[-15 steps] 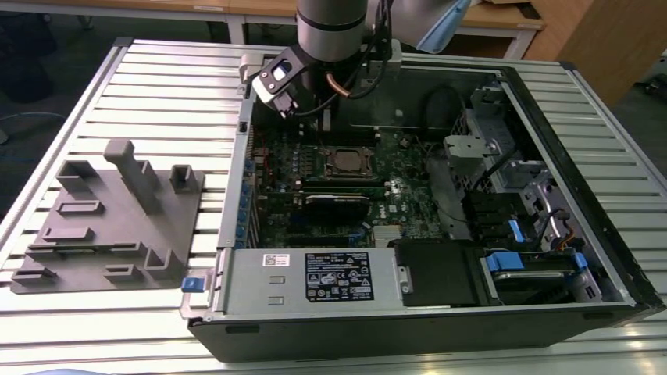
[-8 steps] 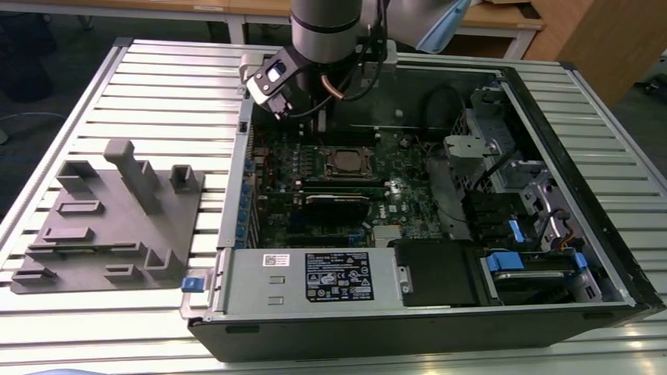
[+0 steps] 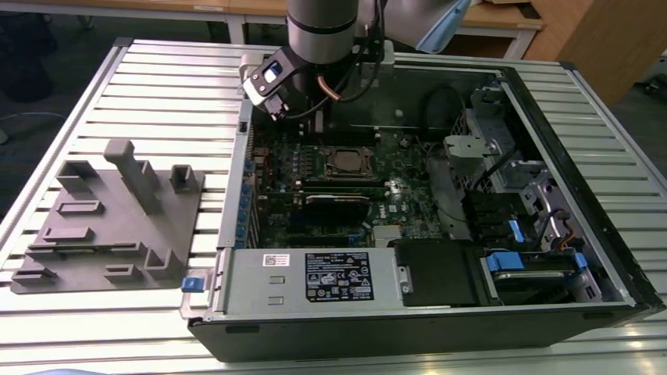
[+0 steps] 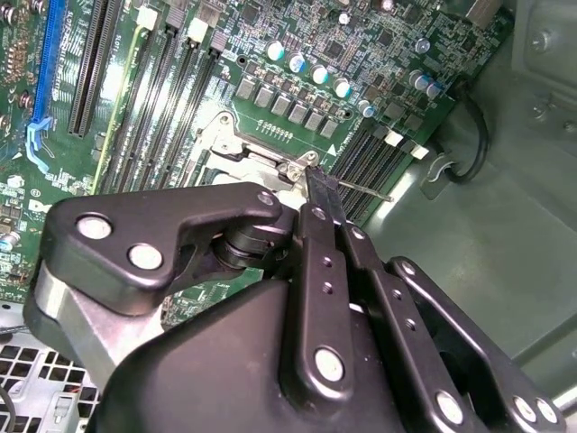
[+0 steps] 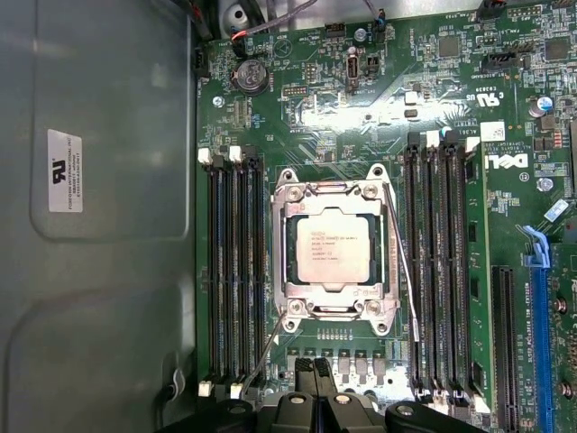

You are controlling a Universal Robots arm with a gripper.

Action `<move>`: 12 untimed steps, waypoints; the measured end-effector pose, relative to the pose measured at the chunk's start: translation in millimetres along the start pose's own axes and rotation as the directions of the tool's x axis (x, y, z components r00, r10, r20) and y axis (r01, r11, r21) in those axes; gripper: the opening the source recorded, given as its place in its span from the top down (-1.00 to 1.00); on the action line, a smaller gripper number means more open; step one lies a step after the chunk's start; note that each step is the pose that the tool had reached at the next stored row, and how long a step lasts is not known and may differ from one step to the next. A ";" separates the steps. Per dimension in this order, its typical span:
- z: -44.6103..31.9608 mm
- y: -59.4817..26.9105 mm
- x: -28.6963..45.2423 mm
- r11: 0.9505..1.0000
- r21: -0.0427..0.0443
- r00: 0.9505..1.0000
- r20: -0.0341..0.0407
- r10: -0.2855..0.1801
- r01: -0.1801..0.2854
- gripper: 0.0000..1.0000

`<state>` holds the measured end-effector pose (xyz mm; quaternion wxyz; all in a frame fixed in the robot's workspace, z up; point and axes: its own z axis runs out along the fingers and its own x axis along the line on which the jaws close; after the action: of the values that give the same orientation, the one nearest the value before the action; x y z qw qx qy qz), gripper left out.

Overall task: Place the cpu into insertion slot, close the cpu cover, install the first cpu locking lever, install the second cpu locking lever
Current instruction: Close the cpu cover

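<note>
The dull silver, square cpu (image 5: 331, 253) is framed by the thin metal cpu cover (image 5: 332, 192), laid flat over it. Black memory slots (image 5: 234, 271) are ranged either side of the cover. The gripper (image 5: 315, 365) is clenched just beside the cover, inside an open case (image 3: 417, 344) set on a slatted table (image 3: 156, 86).

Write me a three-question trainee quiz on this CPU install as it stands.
1. True or false: the cpu is clamped in the gripper.
2. The cpu cover is: A) standing upright, open; B) down flat around the cpu; C) lying off the board.
3. In the exterior view, on which side of the computer case does the grey fixture block lie?
Key: 1 false; 2 B; 3 the exterior view's left.
</note>
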<state>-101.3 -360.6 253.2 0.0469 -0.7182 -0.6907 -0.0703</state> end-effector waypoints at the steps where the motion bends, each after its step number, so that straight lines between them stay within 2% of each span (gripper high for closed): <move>1: 0.0 0.0 0.0 1.000 0.000 1.000 0.000 0.000 0.000 0.79; 9: 0.0 -0.1 0.0 1.000 0.000 1.000 0.000 0.000 0.000 0.79; 12: 0.0 -0.2 -0.2 1.000 0.000 1.000 -0.006 0.000 0.000 0.79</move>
<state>-101.4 -360.8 253.1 0.0490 -0.7181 -0.6904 -0.0723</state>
